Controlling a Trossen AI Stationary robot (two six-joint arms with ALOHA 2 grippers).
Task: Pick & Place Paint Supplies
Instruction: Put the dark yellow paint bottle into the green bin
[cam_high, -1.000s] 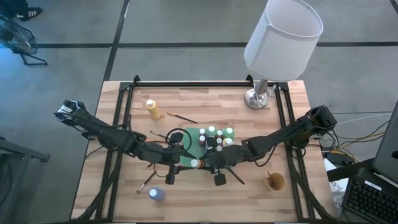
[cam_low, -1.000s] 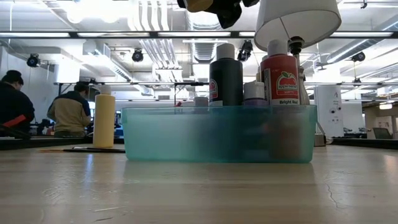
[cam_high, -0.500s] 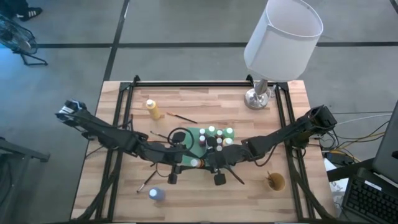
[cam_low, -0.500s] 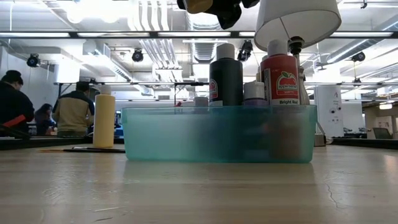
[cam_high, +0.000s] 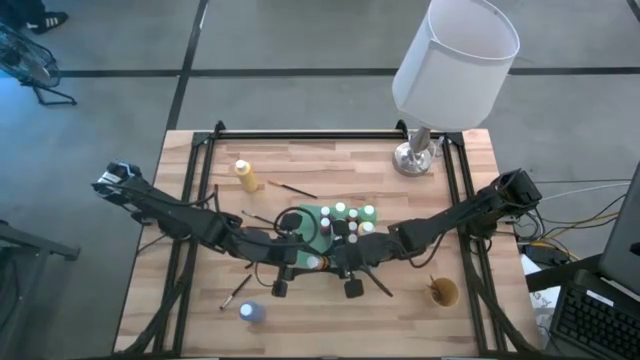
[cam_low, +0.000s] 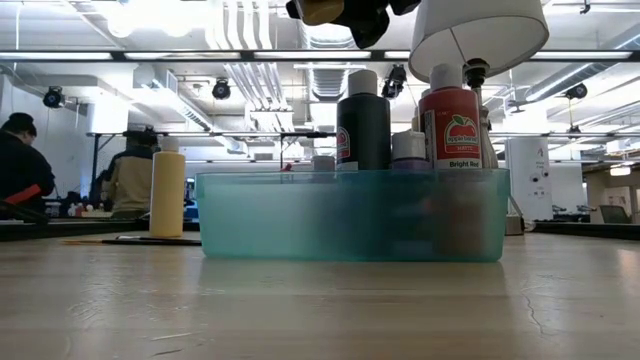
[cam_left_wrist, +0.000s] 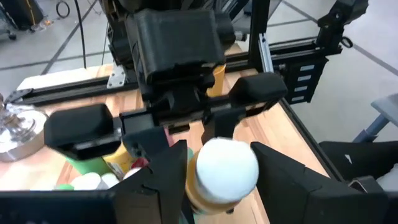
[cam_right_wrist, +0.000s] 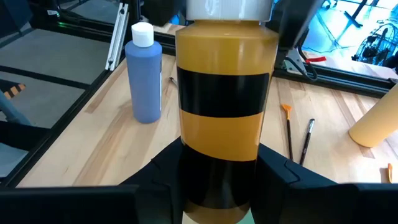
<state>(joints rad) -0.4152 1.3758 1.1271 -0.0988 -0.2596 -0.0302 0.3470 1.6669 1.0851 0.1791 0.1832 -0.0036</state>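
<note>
yellow-ochre paint bottle (cam_right_wrist: 225, 106) w/ a black label band and white cap (cam_left_wrist: 226, 168) sits between both arms' tips, mid-table just in front of the teal bin (cam_low: 350, 215). right gripper (cam_high: 335, 266) is clamped on its lower body, fingers (cam_right_wrist: 289, 168) pressed to either side, so partly closed round the bottle. left gripper (cam_high: 290, 262) has its fingers (cam_left_wrist: 165, 171) either side of the cap end; can't tell if they touch it or just flank it, jaws abt mid-width.

bin holds several more bottles: a black one (cam_low: 363, 120), a red one (cam_low: 450, 125), a small pale-capped one (cam_low: 408, 148), all upright. in high view white caps (cam_high: 346, 217) cluster in the bin.

outside the bin: yellow bottle (cam_high: 246, 176) upright toward the far left of the table, blue bottle (cam_high: 251, 312) upright near the front edge, brushes (cam_high: 292, 189) lying flat on the wood, more brushes (cam_right_wrist: 298, 138) by the tan cup (cam_high: 443, 291) at front right. lamp (cam_high: 455, 60) stands at the far right. ppl (cam_low: 18, 160) in the room behind.
</note>
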